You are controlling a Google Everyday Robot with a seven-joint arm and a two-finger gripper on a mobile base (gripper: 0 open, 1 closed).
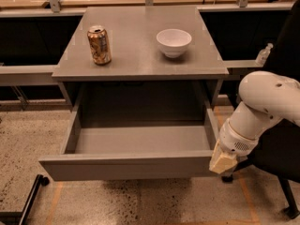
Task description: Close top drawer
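The top drawer (126,165) is a wide matte grey drawer with a plain front panel. It stands pulled far out of the grey cabinet, and its grey box interior (140,139) is empty. My gripper (222,162) is at the right end of the drawer's front panel, touching or almost touching it. Only its cream-coloured tip shows below the white arm (262,102).
On the cabinet top (140,64) stand a brown drink can (99,44) at the left and a white bowl (174,42) at the right. A black chair (281,172) stands behind my arm at the right. A black wheeled base (28,196) sits on the speckled floor at the lower left.
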